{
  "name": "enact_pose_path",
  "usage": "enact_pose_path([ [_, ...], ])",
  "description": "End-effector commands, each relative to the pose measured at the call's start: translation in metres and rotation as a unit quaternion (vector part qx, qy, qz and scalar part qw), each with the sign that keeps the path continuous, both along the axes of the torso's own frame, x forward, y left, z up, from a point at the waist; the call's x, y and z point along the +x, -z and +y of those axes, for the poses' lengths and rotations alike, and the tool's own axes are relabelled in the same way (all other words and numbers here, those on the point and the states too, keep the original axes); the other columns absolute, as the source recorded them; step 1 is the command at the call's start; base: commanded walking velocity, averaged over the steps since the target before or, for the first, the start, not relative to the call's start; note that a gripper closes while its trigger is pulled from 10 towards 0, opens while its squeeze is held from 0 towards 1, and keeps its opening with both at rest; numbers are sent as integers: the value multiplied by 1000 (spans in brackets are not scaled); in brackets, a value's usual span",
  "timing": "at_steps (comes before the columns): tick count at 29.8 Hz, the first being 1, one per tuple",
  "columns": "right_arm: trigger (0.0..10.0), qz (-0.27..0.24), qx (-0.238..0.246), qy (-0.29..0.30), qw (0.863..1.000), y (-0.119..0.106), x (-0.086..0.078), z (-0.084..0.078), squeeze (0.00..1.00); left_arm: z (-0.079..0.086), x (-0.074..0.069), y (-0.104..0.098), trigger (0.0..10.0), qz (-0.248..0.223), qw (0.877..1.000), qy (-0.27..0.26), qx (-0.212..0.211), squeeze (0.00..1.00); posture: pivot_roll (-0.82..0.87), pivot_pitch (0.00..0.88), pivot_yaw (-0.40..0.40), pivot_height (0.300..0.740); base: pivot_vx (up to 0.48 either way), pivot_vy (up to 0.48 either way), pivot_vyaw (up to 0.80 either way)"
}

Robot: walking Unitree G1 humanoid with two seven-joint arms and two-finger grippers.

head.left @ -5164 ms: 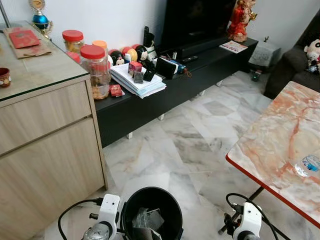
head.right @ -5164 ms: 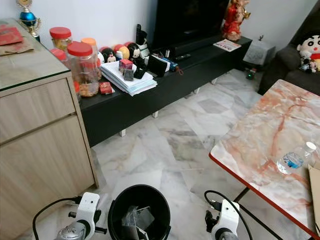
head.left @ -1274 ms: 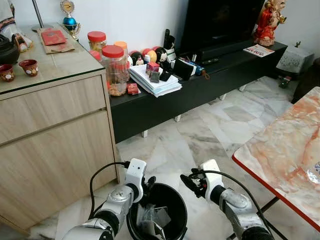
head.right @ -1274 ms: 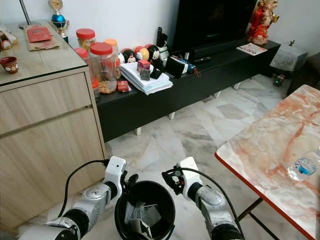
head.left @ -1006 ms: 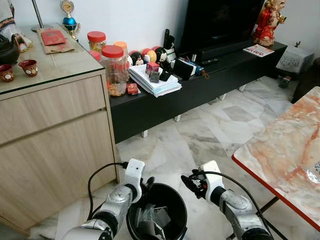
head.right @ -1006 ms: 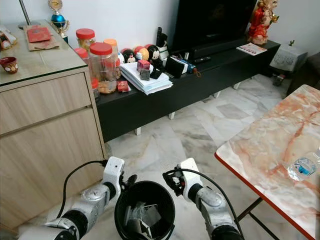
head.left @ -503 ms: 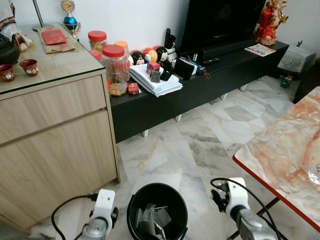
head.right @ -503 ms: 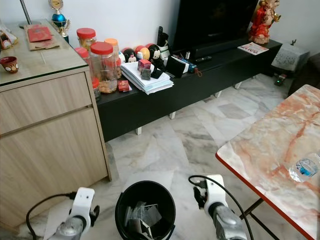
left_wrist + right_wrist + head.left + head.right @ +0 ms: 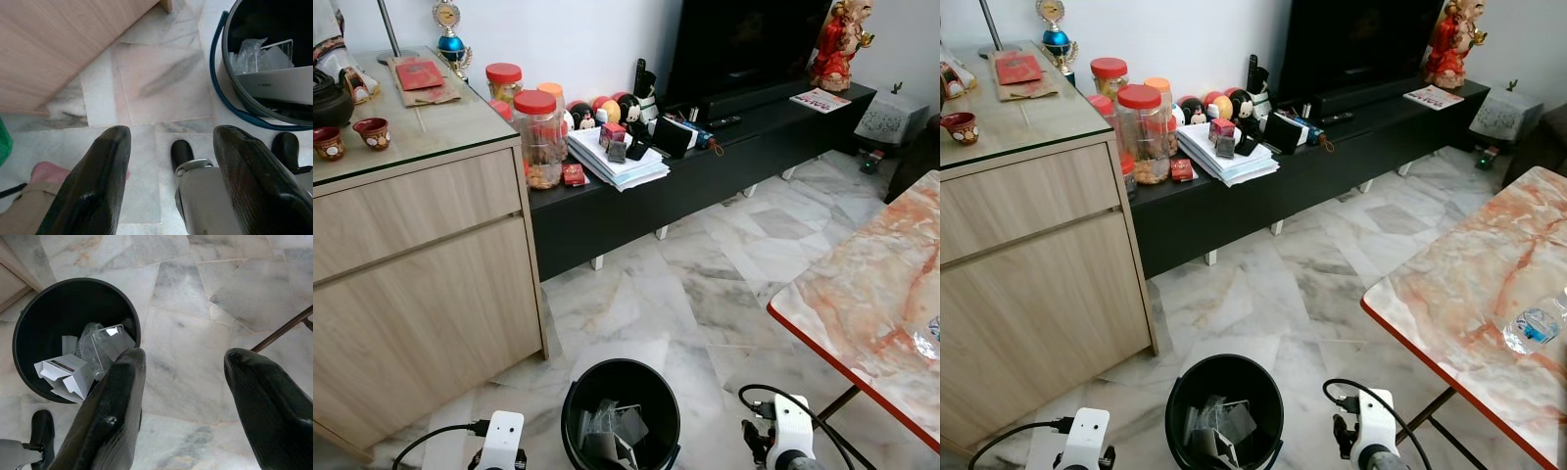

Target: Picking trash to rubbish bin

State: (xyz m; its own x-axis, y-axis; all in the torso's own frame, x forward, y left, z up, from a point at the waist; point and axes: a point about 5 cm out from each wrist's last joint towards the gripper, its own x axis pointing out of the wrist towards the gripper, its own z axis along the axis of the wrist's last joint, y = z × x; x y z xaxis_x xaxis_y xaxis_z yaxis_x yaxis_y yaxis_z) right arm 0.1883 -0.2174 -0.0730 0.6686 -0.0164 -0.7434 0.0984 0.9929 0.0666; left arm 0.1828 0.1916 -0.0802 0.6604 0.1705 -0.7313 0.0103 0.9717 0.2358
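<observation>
Black plastic, the rubbish bin (image 9: 620, 411) stands on the marble floor (image 9: 705, 284) in the left eye view, holding crumpled clear wrap and a white carton; the left gripper (image 9: 499, 446) hangs just beside it on one side, the right gripper (image 9: 783, 441) near it on the other. In the right eye view a plastic bottle (image 9: 1533, 323) lies on the marbled worktop (image 9: 1469, 284), well apart from both. Left wrist view: jaws apart over bare tile, nothing between them, bin just beyond one finger. Right wrist view: jaws spread wide and empty, bin beyond one finger.
</observation>
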Motion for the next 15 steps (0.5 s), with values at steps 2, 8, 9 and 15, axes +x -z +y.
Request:
enact_pose_path([
  [2,10000,-2,1,14,1000,0,-1,-3,0,-3,4,-2,10000,-7,1000,-4,-8,0,93,0,-110,740,0,0,0],
  [8,10000,0,2,11,1000,0,-1,-1,0,-3,7,-3,10000,-15,1000,-8,-10,0,93,0,-108,740,0,0,0],
  [9,10000,0,3,11,1000,0,-1,-1,0,-3,7,-3,10000,-15,1000,-9,-12,0,93,0,-108,740,-255,0,0],
  [15,10000,3,2,10,1000,1,-3,-1,0,-4,6,-3,10000,-15,1000,-8,-15,0,93,0,-107,740,-271,0,0],
])
